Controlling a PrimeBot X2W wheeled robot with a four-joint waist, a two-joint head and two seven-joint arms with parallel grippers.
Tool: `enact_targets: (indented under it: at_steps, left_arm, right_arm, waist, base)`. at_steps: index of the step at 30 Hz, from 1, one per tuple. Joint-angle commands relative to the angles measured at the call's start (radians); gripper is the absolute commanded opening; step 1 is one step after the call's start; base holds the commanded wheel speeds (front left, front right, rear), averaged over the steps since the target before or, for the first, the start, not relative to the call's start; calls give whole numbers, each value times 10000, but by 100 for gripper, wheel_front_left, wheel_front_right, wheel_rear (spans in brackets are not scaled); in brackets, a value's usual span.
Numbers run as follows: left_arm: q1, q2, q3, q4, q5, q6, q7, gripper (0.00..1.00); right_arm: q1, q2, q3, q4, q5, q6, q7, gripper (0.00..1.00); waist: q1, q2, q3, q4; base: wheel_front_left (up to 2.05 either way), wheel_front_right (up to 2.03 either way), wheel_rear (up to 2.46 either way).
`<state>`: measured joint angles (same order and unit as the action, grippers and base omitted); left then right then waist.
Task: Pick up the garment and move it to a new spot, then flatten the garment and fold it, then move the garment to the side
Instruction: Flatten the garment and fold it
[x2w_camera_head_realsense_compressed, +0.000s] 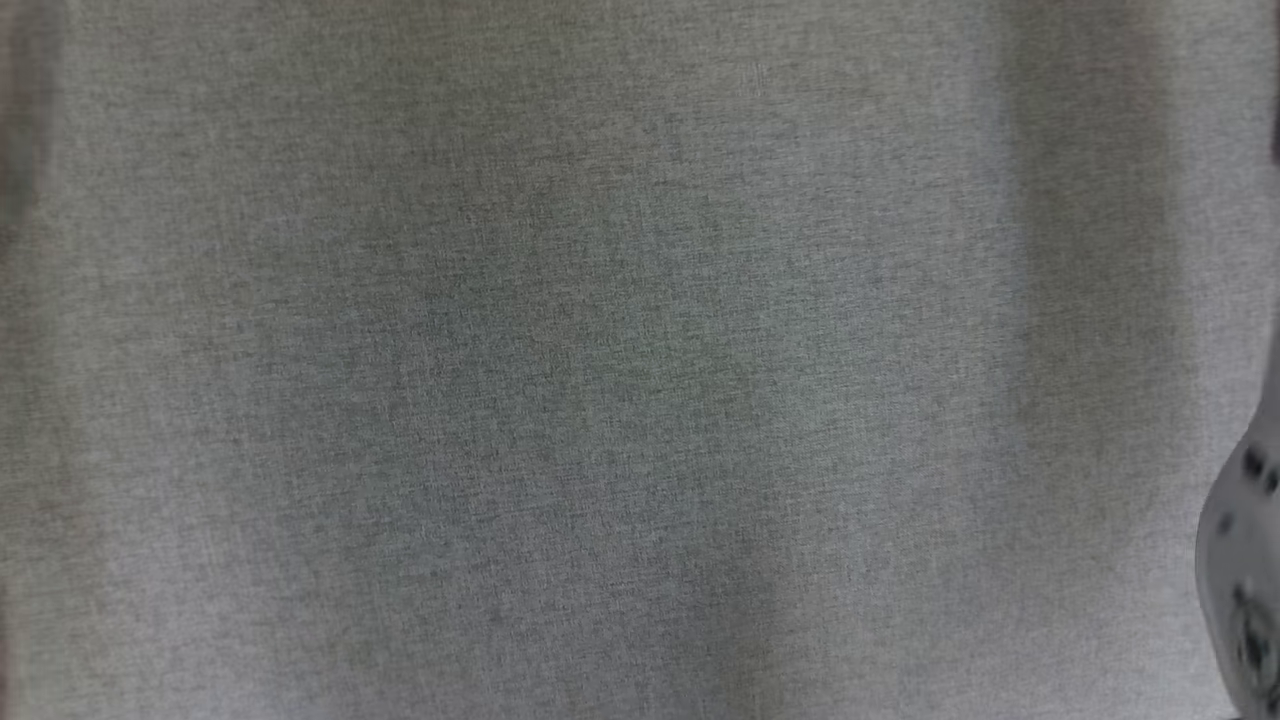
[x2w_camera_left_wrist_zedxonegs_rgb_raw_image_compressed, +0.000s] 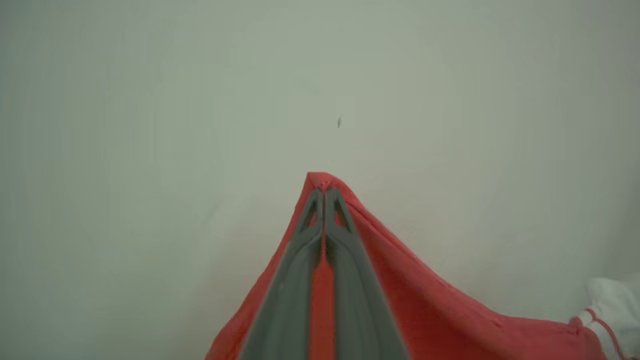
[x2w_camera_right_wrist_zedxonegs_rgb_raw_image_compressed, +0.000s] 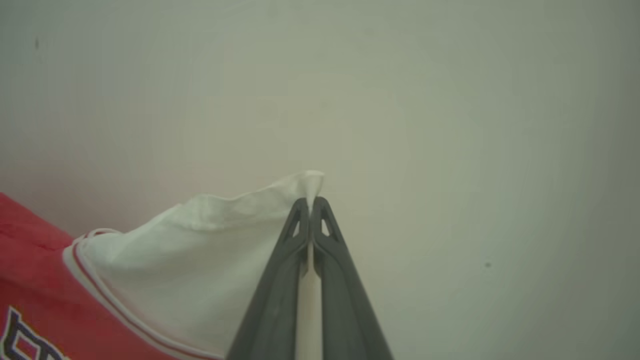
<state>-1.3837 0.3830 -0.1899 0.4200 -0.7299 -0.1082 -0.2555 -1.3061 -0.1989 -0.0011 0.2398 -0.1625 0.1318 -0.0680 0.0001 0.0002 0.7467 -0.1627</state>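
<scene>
Two pairs of fingers are pinched fully closed on the garment (x2w_camera_left_wrist_zedxonegs_rgb_raw_image_compressed: 440, 310): the left fingers (x2w_camera_left_wrist_zedxonegs_rgb_raw_image_compressed: 292, 285) on its red part, the right fingers (x2w_camera_right_wrist_zedxonegs_rgb_raw_image_compressed: 277, 295) on its white part. The pale surface (x2w_camera_left_wrist_zedxonegs_rgb_raw_image_compressed: 150, 125) lies beyond. Each grip seems to catch only a thin edge, so a hard pull apart could slip it free.

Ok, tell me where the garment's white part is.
In the right wrist view, the white part is pinched in the right pincer, spreading lower left to the red part.
</scene>
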Motion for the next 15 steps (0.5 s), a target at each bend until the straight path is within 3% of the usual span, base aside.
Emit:
enact_targets:
  at_steps: [1,5,8,15]
  left_arm:
    - [218,6,45,-33,-19,-56,-87,0]
    - [2076,-43,317,-196,-540,-76,-86,0]
    - [3615,-459,853,-551,-1436,-51,-72,0]
    - [7819,-1142,1194,-1372,-2591,320,88,0]
  right_arm:
    - [93,-82,74,-159,126,-25,84,0]
    - [1664,-471,613,-1105,1393,-25,1567,0]
    - [2880,-812,640,-1903,2499,-26,2541,0]
    - [6242,-1261,105,-2794,4067,-26,4688,0]
  waist:
    - [-1,-2,16,12]
    - [-1,-2,-325,144]
    - [-1,-2,-869,308]
    - [-1,-2,-2402,722]
  base:
    - [0,0,0]
    - [0,0,0]
    - [0,0,0]
    - [0,0,0]
